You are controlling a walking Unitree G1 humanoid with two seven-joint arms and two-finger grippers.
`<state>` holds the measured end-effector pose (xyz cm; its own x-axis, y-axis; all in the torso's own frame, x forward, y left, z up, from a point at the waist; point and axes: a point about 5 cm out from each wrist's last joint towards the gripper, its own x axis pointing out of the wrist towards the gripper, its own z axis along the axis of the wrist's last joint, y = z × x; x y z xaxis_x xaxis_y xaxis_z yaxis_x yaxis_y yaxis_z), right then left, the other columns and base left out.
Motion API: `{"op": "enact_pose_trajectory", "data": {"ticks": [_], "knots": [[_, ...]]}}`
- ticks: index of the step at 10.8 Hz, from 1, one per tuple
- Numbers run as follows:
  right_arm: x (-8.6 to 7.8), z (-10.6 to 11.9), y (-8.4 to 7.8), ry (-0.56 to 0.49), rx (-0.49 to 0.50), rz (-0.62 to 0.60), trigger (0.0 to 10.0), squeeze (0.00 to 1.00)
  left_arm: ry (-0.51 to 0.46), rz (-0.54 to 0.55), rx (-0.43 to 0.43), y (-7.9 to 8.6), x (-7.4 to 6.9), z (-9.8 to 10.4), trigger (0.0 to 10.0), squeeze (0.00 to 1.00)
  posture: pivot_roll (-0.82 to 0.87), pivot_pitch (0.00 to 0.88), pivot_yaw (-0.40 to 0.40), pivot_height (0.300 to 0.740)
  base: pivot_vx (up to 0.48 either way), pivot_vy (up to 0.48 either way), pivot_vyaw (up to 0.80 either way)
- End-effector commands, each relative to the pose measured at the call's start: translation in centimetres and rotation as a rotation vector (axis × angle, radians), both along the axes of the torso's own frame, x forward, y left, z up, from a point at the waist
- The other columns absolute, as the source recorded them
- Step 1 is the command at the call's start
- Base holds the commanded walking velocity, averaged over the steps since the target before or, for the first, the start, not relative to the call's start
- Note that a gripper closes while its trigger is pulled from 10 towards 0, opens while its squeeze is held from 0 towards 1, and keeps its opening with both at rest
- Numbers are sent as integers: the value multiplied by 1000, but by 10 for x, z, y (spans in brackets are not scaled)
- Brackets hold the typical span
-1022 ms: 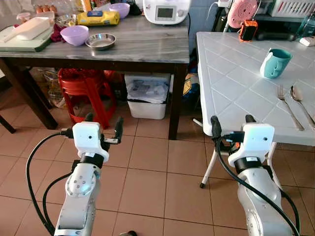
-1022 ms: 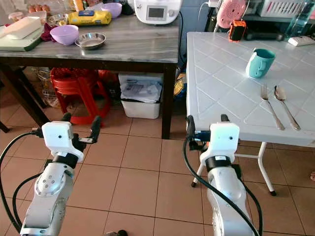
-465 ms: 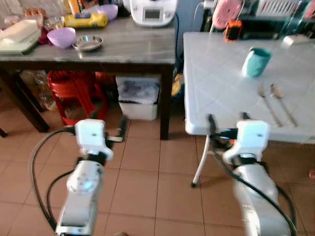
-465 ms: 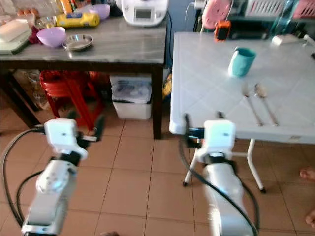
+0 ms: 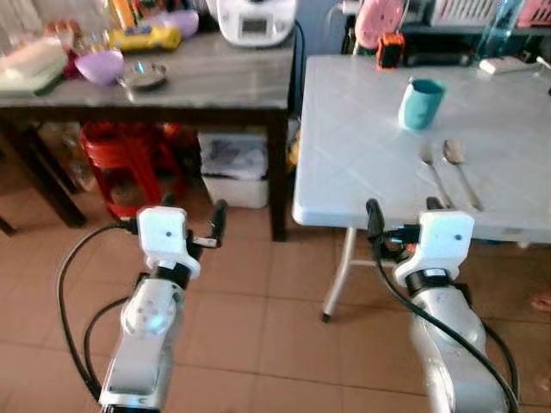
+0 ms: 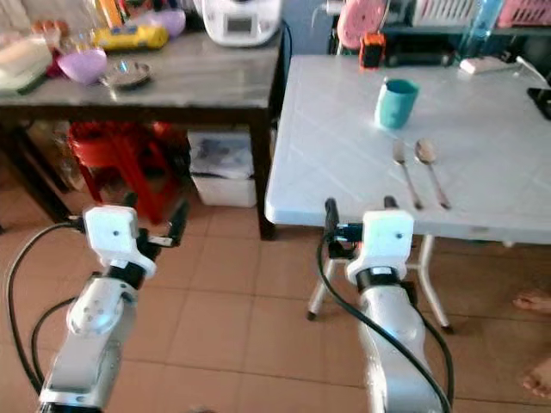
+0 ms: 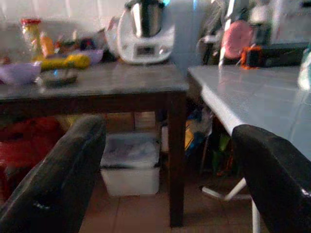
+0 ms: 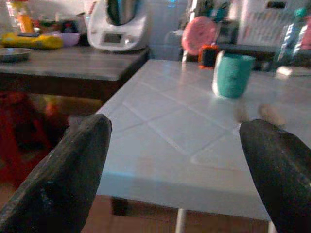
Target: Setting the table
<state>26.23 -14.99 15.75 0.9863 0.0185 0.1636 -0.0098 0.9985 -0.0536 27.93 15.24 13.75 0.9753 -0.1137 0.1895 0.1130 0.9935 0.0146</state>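
Observation:
A teal cup (image 5: pixel 421 90) stands on the white tiled table (image 5: pixel 353 163) ahead on my right. A fork (image 5: pixel 430 163) and a spoon (image 5: pixel 458 160) lie side by side just in front of the cup. My right gripper (image 5: pixel 403 211) is open and empty, level with the table's near edge and just short of it. The left gripper (image 5: pixel 191 213) hangs open and empty over the floor, facing the dark table (image 5: pixel 215 82). On that table sit a purple bowl (image 5: pixel 100 64) and a steel bowl (image 5: pixel 142 76). The right wrist view looks across the tabletop to the cup (image 8: pixel 232 74).
Red stools (image 5: pixel 120 155) and a white bin (image 5: pixel 234 163) stand under the dark table. A white appliance (image 5: pixel 254 19) sits at its back edge. A pink round object (image 5: pixel 379 19) is behind the white table, and an orange item (image 5: pixel 392 50) is on its back edge. A person's foot (image 6: pixel 534 301) is at the right.
The whole picture has shifted, so the camera has moved: the white table now sits nearer the centre and more of it shows. Both arms keep the same pose, fingers still open.

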Motion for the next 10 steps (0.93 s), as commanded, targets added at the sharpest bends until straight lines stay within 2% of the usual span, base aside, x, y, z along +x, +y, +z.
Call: {"op": "enact_pose_trajectory", "data": {"ticks": [1, 2, 10], "knots": [[0, 2, 1, -9, 1, 7, 10000, 0, 0, 0, 9, 2, 0, 1, 10000, 0, -6, 106, 50, 740, 0, -322, 0], [0, 2, 1, -8, 9, 8, 10000, 0, 2, -3, 10, 1, 0, 1, 10000, 0, -6, 107, 50, 740, 0, -322, 0], [2, -5, -5, 21, -3, -49, 10000, 0, 7, -83, -27, -8, -3, 2, 10000, 0, -5, 115, 48, 740, 0, 0, 0]]}}
